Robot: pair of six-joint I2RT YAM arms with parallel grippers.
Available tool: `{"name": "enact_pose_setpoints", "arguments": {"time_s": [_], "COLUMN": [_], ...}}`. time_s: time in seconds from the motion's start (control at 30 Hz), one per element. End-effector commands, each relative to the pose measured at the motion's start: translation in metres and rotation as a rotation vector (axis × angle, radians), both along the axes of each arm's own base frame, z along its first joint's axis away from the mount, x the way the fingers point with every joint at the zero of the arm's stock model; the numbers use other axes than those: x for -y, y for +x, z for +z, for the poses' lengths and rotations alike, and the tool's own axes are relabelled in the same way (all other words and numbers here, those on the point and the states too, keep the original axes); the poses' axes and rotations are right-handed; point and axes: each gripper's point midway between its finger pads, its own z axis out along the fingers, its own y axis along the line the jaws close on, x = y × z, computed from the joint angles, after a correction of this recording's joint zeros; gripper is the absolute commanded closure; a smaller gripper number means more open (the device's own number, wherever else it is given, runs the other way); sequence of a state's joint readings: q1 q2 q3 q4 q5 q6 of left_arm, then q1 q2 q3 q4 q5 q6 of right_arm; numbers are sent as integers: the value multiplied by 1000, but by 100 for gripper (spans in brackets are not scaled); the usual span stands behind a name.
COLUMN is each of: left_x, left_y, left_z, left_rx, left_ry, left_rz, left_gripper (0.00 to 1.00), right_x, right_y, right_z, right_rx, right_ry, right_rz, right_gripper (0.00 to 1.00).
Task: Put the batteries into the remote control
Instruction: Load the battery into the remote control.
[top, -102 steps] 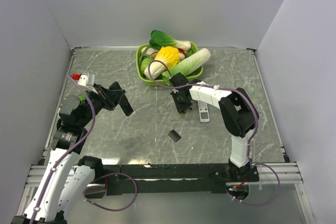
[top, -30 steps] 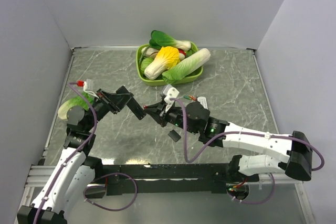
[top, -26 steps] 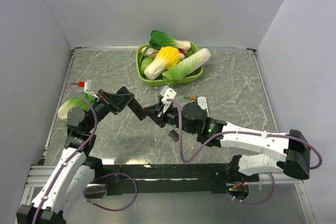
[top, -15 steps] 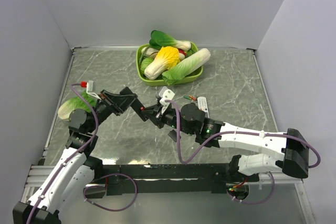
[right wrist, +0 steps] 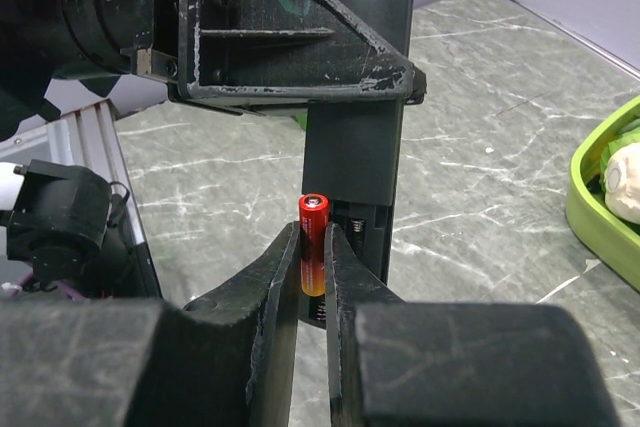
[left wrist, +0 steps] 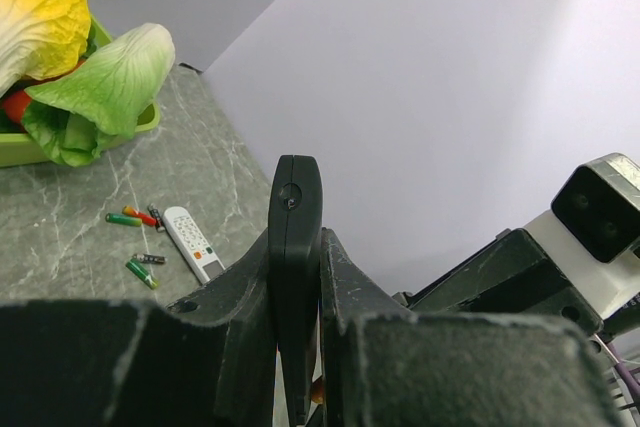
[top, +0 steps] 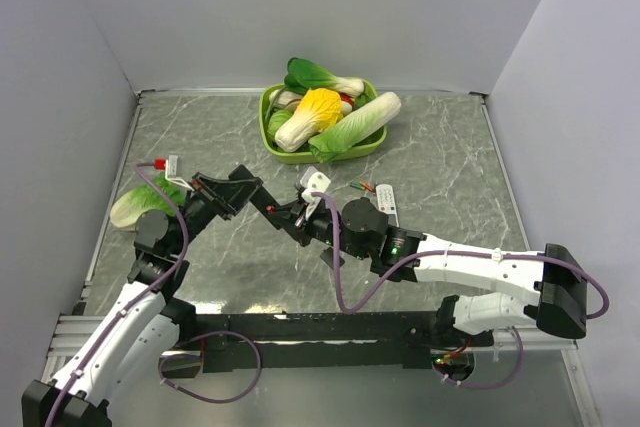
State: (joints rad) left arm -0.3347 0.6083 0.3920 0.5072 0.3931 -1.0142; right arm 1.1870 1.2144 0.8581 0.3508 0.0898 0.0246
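the remote control (right wrist: 355,117) is plain matte black; the held battery (right wrist: 313,247) is red at the top, fading to orange and yellow; the loose batteries (left wrist: 133,217) are green and red-orange; the table (top: 440,157) is grey-green marble with white veins; the second remote (left wrist: 190,240) is white; the basket (left wrist: 25,152) is lime green

A green bowl (top: 264,112) sits at the far middle of the grey marbled table (top: 450,167), heaped with a yellow-tipped cabbage (top: 318,107), a long napa cabbage (top: 362,119) and a bok choy (top: 318,77). A white remote (top: 387,205) lies nearer, well apart from the bowl. Another pale leafy vegetable (top: 132,209) lies near the table's left edge
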Motion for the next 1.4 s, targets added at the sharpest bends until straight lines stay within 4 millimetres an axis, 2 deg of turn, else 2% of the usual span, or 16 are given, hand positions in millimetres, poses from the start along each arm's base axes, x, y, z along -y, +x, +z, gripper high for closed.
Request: {"name": "enact_pose_setpoints", "arguments": {"time_s": [0.0,0.23,0.8,1.37], "left_x": [-2,-1,-10,-12], "left_y": [-4,-7,-5,-3], "left_z": [13,15,21,17], "left_rx": [41,43,48,26], "left_ry": [-50,-65,-110,-159], "left_rz": [3,-10,40,50], "left_gripper": [99,99,99,99], "right_x": [-4,-3,-7,-16], "right_y": [0,5,3,7], "right_z": [22,14,-8,-24], "right_rx": [22,26,-54,-104], "right_ry": [56,30,-45,-107], "right_rz": [-10,-32,-30,-42], "right_gripper": [97,97,95,86]}}
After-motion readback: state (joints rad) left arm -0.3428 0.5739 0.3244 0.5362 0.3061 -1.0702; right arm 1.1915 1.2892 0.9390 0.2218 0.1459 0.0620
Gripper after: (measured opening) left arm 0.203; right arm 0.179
